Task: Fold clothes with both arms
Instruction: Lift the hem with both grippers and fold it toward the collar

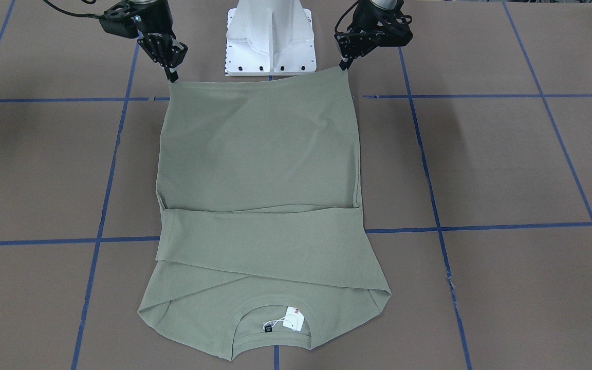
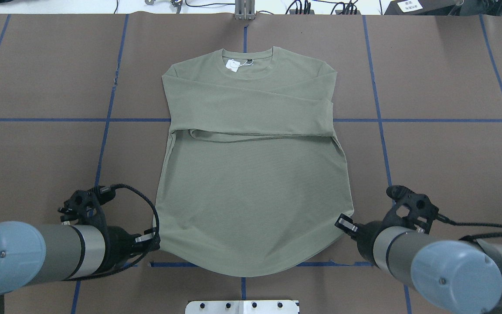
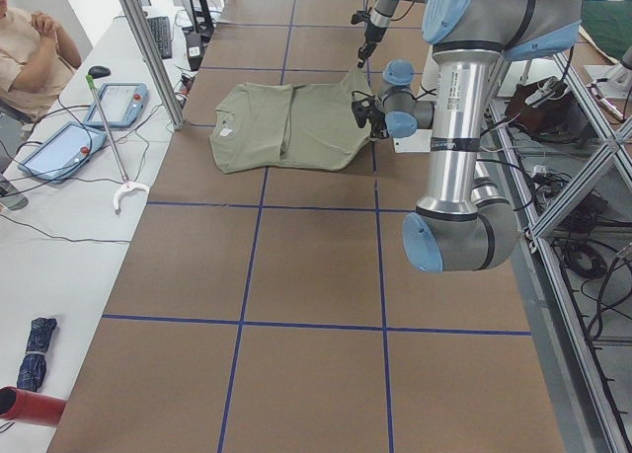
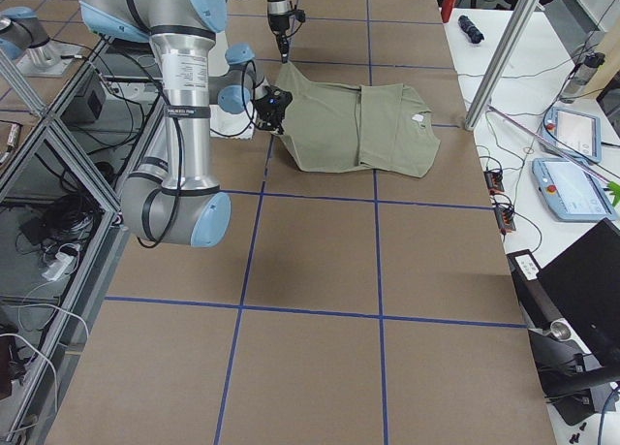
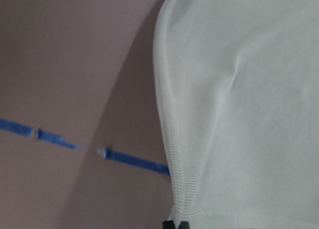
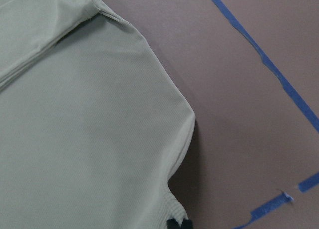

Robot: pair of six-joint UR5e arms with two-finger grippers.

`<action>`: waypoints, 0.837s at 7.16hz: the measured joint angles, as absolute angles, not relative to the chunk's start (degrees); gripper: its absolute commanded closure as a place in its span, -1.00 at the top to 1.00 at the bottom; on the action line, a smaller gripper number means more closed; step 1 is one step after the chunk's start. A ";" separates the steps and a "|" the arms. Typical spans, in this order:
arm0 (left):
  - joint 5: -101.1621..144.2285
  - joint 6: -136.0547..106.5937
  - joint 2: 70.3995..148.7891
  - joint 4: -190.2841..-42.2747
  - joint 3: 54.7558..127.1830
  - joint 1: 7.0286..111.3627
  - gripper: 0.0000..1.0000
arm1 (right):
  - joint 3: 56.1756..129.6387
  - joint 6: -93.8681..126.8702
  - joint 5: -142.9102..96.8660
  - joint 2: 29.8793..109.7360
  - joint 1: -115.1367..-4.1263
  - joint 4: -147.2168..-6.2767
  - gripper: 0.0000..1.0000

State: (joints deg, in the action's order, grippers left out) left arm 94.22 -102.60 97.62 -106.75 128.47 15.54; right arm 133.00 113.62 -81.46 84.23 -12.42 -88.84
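Left jaws and right jaws each clenched on a hem corner of the shirt (image 1: pixel 260 154), near the robot-side edge of the counter (image 1: pixel 506 164). The collar (image 1: pixel 247 351) lies toward the far edge, sleeves (image 1: pixel 265 241) folded across. Light, limp, stretchy knit: corners look the right hold, expect mid-hem sag.
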 measured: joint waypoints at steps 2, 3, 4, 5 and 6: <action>94.33 -98.07 103.22 -107.06 121.39 24.04 -1.00 | 126.26 106.04 -88.41 77.03 -23.52 -88.86 -1.00; 94.36 -92.42 105.71 -107.16 117.60 27.85 -1.00 | 121.79 102.18 -90.79 73.39 -28.39 -88.84 -1.00; 94.43 -87.87 108.27 -107.20 113.92 32.14 -1.00 | 116.62 98.03 -93.50 69.67 -33.39 -88.68 -1.00; 94.49 -85.13 110.34 -107.22 111.28 35.67 -1.00 | 111.97 94.32 -96.38 66.65 -37.88 -88.41 -1.00; 94.68 -82.40 111.80 -107.22 109.71 38.65 -1.00 | 107.56 91.05 -99.23 63.92 -41.71 -88.24 -1.00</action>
